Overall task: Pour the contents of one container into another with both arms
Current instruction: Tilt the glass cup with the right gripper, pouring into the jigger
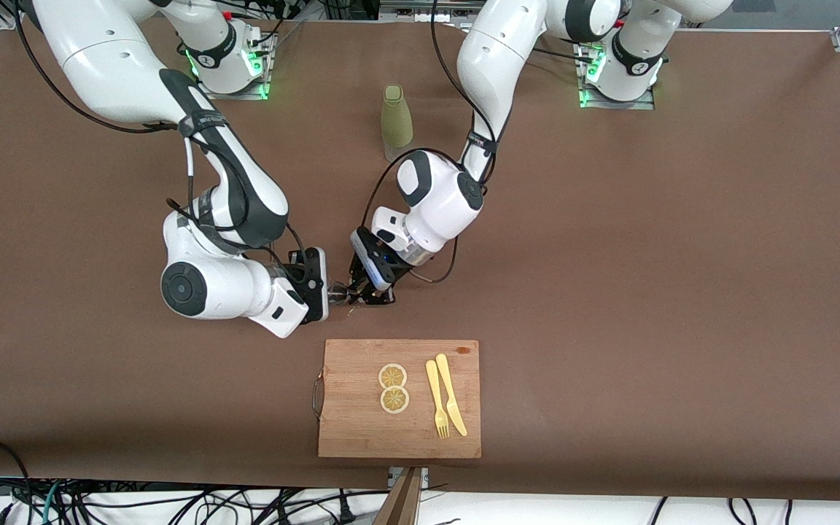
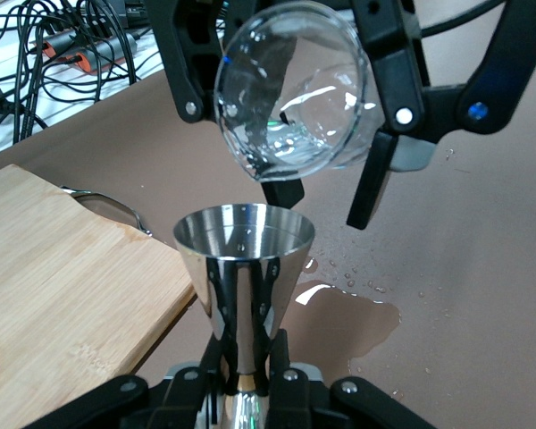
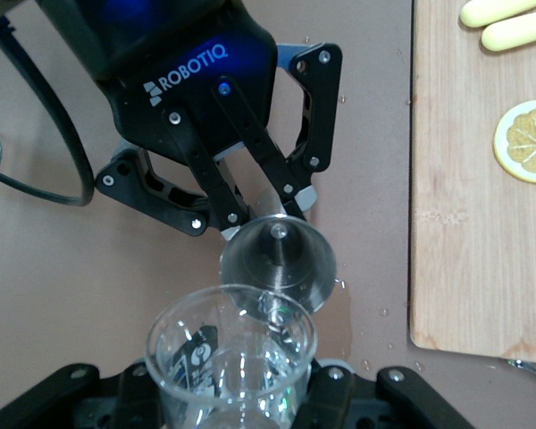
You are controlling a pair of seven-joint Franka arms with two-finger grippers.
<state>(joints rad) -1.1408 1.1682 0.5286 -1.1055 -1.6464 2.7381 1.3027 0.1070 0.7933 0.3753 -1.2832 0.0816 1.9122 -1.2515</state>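
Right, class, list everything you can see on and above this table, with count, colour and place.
brown table: one, brown, under everything
tall olive-green bottle: one, green, upright between the arms' bases
wooden cutting board: one, tan, nearest the front camera
lemon slices: two, yellow, on the board
plastic fork: one, yellow, on the board
plastic knife: one, yellow, beside the fork
water puddle: one, clear, on the table below the grippers
shiny steel jigger: one, silver, upright in the left gripper
small clear glass: one, colourless, tilted above the jigger in the right gripper
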